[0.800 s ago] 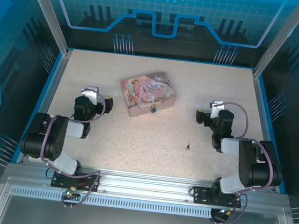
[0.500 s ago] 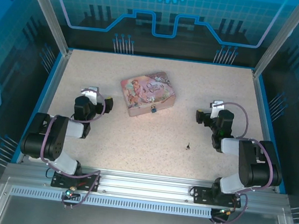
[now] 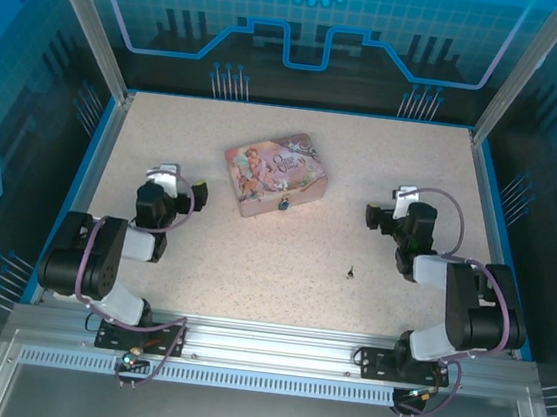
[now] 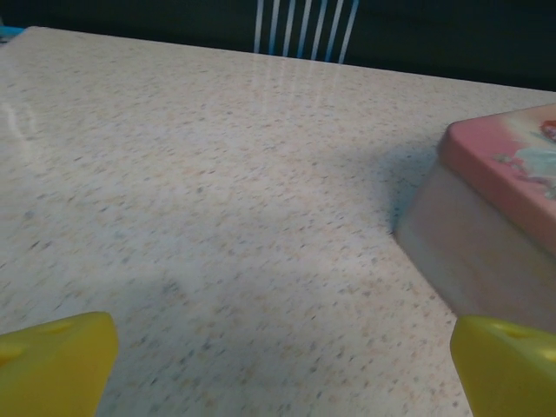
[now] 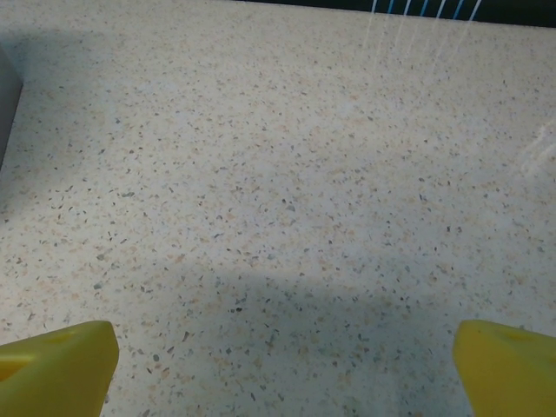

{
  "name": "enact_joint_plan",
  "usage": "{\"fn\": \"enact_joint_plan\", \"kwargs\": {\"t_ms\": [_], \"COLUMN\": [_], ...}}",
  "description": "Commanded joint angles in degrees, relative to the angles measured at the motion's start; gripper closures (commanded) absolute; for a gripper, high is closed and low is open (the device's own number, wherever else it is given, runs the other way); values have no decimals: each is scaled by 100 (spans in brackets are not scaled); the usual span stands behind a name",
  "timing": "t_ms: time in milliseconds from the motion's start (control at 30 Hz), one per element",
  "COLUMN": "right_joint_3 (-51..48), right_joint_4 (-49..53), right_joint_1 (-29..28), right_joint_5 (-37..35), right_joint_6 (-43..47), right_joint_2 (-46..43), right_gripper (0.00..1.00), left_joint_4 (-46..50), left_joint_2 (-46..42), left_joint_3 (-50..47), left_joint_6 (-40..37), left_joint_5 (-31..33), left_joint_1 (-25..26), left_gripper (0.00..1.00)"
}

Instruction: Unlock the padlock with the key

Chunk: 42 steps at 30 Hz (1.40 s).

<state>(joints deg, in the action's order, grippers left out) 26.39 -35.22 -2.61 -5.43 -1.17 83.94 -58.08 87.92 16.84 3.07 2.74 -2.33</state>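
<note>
- We see the padlock just above the middle of the top view. It sits against the near wall of the pink tin and touches it.
- The tin lies closed and slightly turned on the speckled bench, a little up and left of the frame's centre.
- The key is a small dark sliver on the bare bench, lower right of centre. It is well apart from both tin and padlock, and it lies nearer the right arm than the left.
- The left tool stands at the left of the frame, near the tin's lower left corner but not touching it. It is released, its jaws spread wide with nothing between them.
- In the left wrist view, its yellow fingertips sit in the two bottom corners with only bench surface between them. The tin's pink lid and pale side wall fill the right edge.
- The right tool stands at the right of the top view, well apart from the tin and up and to the right of the key. It too is released and carries nothing.
- In the right wrist view, we see its fingertips in the bottom corners and bare speckled bench ahead of them.
</note>
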Motion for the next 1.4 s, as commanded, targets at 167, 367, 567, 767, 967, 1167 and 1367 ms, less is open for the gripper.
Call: {"fn": "enact_joint_plan", "kwargs": {"t_ms": [167, 367, 567, 767, 967, 1167, 1367], "right_joint_3": [823, 859, 784, 903, 929, 885, 866], "right_joint_4": [2629, 3645, 3919, 4203, 4434, 4475, 4375], "right_joint_1": [89, -166, -512, -772, -882, -923, -944], "right_joint_5": [139, 321, 227, -35, -142, -211, -152], "right_joint_6": [-985, -2007, -2243, -2213, -2220, -2240, -2212], "right_joint_2": [-1607, -2460, -2769, -2716, -2681, -2716, -2780], "right_gripper": [0, 0, 0, 0, 0, 0, 0], "left_joint_4": [2141, 4399, 5400, 5787, 6281, 6823, 6999], "left_joint_2": [-2062, -2346, -1402, 45, 1288, 2152, 2616], "left_joint_3": [351, 1807, 3177, 4551, 5797, 6678, 7023], "left_joint_6": [521, 1439, 1103, 855, 557, 287, 88], "left_joint_5": [554, -478, -362, -263, -300, -161, 408], "left_joint_1": [-75, -63, 1169, 2117, 2636, 2934, 3088], "left_gripper": [1, 1, 1, 1, 9, 20, 27]}}
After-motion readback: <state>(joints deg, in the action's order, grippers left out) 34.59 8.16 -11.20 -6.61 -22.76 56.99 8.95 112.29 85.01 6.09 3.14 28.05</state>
